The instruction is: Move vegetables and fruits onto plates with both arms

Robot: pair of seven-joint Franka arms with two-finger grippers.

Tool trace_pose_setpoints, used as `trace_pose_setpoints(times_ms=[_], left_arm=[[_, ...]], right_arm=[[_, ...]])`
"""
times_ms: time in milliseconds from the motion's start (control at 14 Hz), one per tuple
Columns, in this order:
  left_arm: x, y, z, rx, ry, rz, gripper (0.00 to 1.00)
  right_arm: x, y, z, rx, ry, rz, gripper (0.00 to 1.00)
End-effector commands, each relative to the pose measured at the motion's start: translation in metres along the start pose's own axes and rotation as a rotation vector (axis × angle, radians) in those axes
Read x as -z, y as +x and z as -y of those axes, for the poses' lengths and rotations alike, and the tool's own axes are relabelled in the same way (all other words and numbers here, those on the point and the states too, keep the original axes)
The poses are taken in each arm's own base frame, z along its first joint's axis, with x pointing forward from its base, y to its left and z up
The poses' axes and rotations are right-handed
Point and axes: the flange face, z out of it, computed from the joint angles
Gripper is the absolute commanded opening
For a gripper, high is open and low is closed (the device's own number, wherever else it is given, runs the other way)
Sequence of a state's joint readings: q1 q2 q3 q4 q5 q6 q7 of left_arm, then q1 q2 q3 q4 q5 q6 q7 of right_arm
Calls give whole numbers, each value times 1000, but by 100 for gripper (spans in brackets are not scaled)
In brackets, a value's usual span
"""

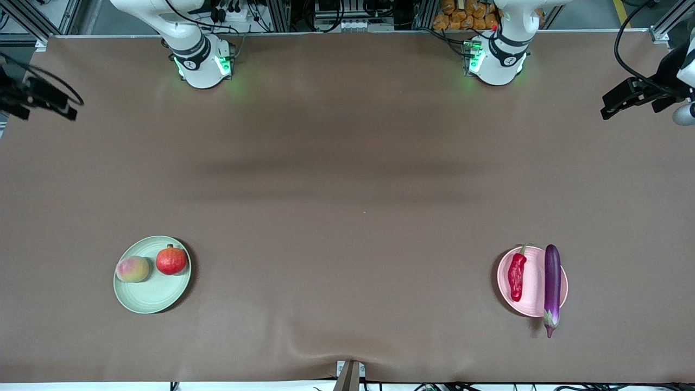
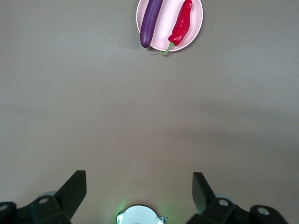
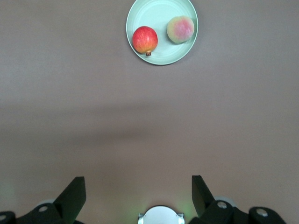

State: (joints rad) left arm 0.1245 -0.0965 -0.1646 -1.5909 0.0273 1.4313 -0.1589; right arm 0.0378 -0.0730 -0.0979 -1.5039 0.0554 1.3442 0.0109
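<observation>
Well below and apart from both grippers, all four items sit on plates. Left gripper [image 2: 139, 191] hangs high over bare table near its base, fingers spread wide, empty; right gripper [image 3: 138, 191] the same, wide and empty. Eggplant [image 1: 552, 285] and chili [image 1: 517, 277] lie on the pink plate [image 1: 535, 309] (eggplant's stem end overhangs the rim). Peach [image 1: 132, 269] and pomegranate [image 1: 171, 260] sit on the green plate [image 1: 149, 298]. Task looks done, left arm waiting, right arm moving. Eggplant is glossy, likely slippery: take it mid-length. Round fruits may roll: pinch across the widest part.
</observation>
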Motion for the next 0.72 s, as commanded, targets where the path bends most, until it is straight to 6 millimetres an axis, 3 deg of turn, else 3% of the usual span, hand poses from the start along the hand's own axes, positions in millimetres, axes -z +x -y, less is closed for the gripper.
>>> trace_pose_setpoints(times_ms=[0,287,645], left_arm=[[7,-3,1,-11,-19,0,100],[12,-12,-2,-19,-13,12,100],[19,-14,-3,-22,-19,6,100]], right_arm=[[1,-10,-2,-28,16,8,100],[5,-15,-1,-77,13,6,100],[7,-10,-8,-12,-16,-29,100]])
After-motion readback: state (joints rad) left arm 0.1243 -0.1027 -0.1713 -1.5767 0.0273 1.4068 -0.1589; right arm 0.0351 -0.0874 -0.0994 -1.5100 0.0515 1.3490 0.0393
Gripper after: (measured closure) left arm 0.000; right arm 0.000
